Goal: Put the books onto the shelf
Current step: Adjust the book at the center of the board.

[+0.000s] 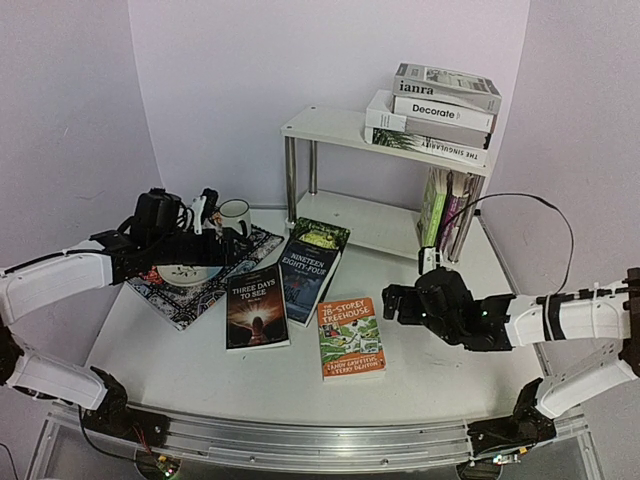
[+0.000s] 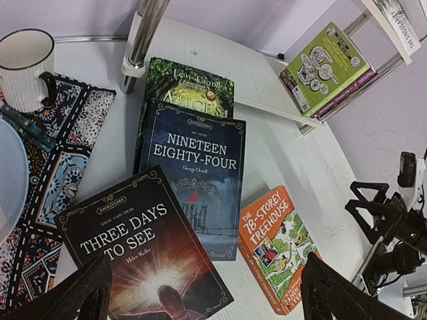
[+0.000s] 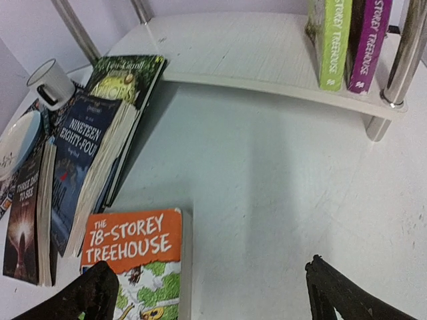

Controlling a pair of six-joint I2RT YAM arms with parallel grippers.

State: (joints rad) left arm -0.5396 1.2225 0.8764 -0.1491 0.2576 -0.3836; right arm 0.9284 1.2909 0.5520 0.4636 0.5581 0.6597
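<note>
Table (image 1: 430,390) white. Shelf (image 1: 330,125) at 1 o'clock, two tiers. Top tier: stack of flat hardbacks (image 1: 435,115). Lower tier: upright paperbacks (image 1: 445,205) at its 3 o'clock end. Flat on table, centre: Three Days to See (image 1: 256,305), Nineteen Eighty-Four (image 1: 305,275) overlapping Alice's (image 1: 322,234), 78-Storey Treehouse (image 1: 350,337) toward 5 o'clock. Patterned mat (image 1: 190,295) at 9 o'clock. Left tool (image 2: 203,293) near mat, fingers apart, empty. Right tool (image 3: 210,293) at 3 o'clock of 78-Storey Treehouse, fingers apart, empty.
</note>
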